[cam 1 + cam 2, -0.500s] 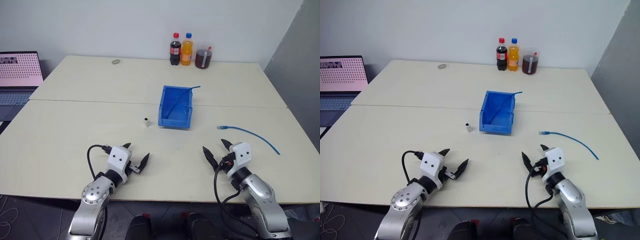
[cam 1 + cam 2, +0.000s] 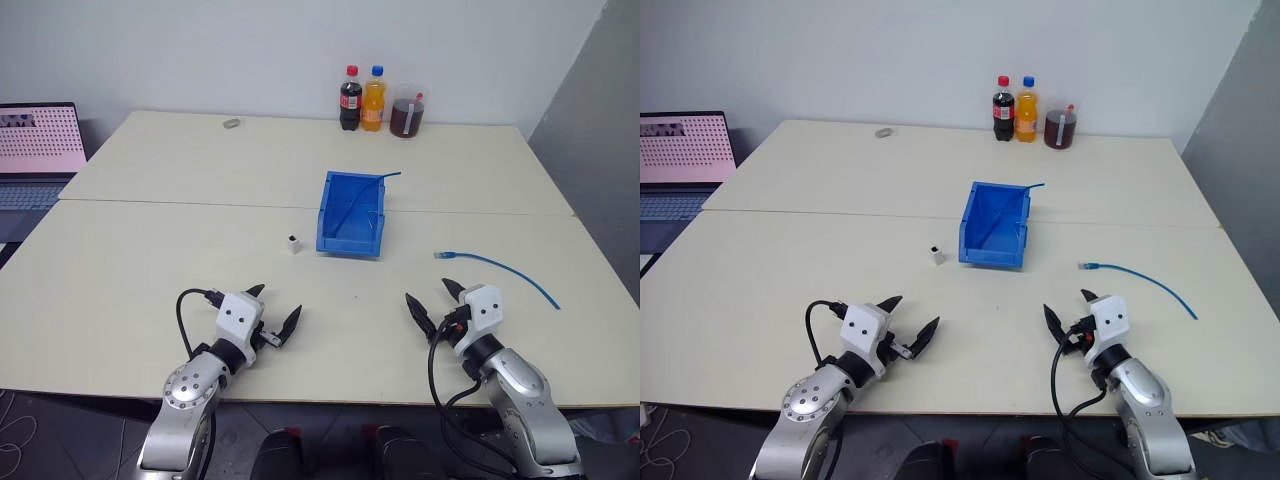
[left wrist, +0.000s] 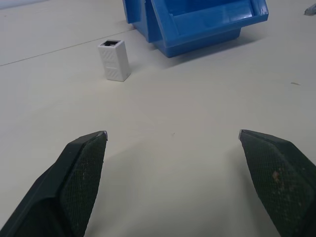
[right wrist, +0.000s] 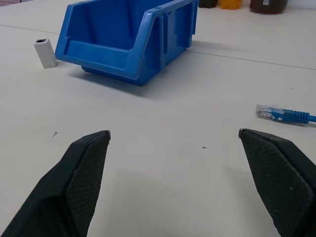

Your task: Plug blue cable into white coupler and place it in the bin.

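The blue cable (image 2: pixel 500 268) lies curved on the table at the right, its clear plug (image 4: pixel 270 113) pointing toward the middle. The tiny white coupler (image 2: pixel 292 243) stands upright, socket up, just left of the bright-blue bin (image 2: pixel 352 213) in the table's middle. A short curved blue wire (image 2: pixel 385 176) rests inside the bin, poking over its far rim. My left gripper (image 2: pixel 273 314) hovers open near the front edge, well short of the coupler (image 3: pixel 114 59). On the right my right gripper (image 2: pixel 434 300) is open too, the plug lying a little beyond it.
Two drink bottles (image 2: pixel 362 98) and a cup of dark liquid (image 2: pixel 407 113) stand at the table's far edge. A small grey object (image 2: pixel 232 124) lies at the far left. A laptop (image 2: pixel 38 140) sits on a side surface left of the table.
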Controlling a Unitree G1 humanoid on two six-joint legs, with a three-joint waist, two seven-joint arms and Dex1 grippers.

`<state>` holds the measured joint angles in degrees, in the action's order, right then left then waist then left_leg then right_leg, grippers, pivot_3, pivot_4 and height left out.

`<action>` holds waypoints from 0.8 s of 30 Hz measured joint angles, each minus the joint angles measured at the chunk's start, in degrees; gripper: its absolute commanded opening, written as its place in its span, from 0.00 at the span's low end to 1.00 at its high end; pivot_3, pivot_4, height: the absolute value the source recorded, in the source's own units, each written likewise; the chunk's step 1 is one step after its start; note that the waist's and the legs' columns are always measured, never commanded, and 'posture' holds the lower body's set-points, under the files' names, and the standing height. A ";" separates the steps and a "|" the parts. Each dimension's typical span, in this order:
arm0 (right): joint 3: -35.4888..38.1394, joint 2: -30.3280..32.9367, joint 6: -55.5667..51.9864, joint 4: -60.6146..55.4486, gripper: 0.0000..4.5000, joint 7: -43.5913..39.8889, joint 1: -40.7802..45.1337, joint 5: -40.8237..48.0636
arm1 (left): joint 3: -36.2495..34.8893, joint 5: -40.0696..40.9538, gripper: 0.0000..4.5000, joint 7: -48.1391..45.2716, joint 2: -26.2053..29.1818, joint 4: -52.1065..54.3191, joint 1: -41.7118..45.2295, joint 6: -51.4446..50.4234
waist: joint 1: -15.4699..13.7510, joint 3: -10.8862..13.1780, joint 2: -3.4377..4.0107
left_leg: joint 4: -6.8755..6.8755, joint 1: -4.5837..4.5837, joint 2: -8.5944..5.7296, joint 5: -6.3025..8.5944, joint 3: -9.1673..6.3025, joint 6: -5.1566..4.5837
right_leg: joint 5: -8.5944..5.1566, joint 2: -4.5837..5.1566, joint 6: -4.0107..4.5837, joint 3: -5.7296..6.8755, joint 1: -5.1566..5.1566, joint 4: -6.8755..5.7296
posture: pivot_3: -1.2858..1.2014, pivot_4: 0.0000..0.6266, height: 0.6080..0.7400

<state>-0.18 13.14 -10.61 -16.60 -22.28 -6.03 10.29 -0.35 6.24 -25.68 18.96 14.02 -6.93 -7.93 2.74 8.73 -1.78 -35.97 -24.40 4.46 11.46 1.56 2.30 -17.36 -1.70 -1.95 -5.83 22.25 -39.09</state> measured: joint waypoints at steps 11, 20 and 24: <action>0.02 0.19 0.32 0.31 0.99 -0.17 -0.12 -0.04 | 0.33 -0.56 1.00 -0.16 0.05 0.00 -0.13 0.67 | 0.00 0.00 0.00 | 0.00 0.00 0.00 0.00 0.00 0.00 | 0.00 0.00 0.00 0.00 0.00 0.00 | 0.52 0.24 1.00; 0.13 0.26 2.44 1.76 0.99 -0.23 -1.40 -0.05 | 2.15 -0.45 1.00 -2.18 1.72 1.29 -0.15 -0.50 | 0.01 0.01 0.01 | 0.00 0.00 0.01 0.00 0.01 0.00 | -0.01 0.00 0.01 -0.01 0.00 0.00 | 0.52 0.24 1.00; 0.75 0.57 2.66 1.76 0.99 -0.19 -1.58 -0.01 | 2.26 3.52 1.00 -7.02 3.77 3.13 -0.04 -1.65 | 0.03 0.02 0.03 | 0.01 0.00 0.03 0.00 0.01 0.00 | -0.02 0.00 0.04 0.02 0.01 0.00 | 0.52 0.24 1.00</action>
<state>0.57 13.71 -7.95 -14.84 -22.47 -7.61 10.28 1.92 9.76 -32.70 22.72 17.15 -6.97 -9.58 2.77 8.75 -1.75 -35.97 -24.40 4.49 11.46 1.56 2.31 -17.38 -1.70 -1.91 -5.81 22.26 -39.09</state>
